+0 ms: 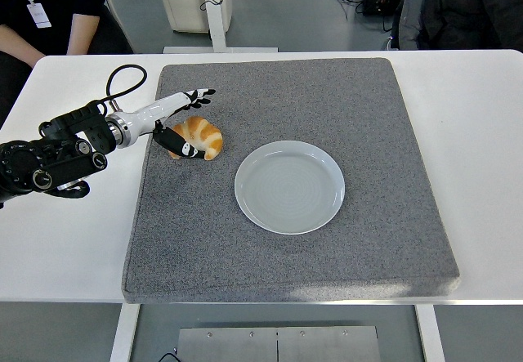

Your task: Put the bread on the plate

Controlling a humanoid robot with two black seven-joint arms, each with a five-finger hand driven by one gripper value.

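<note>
One hand at work: left hand (181, 122) spread around croissant (198, 137), thumb low on near side, fingers above far side, not yet clamped. Bread on grey mat (368, 109), left of empty plate (289, 186), well apart. Advice: close gently, lift clear, carry right, set down mid-plate.

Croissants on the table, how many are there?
1. The croissant lies on the grey mat, left of the empty plate, with the left hand at it. None seems hidden.
</note>
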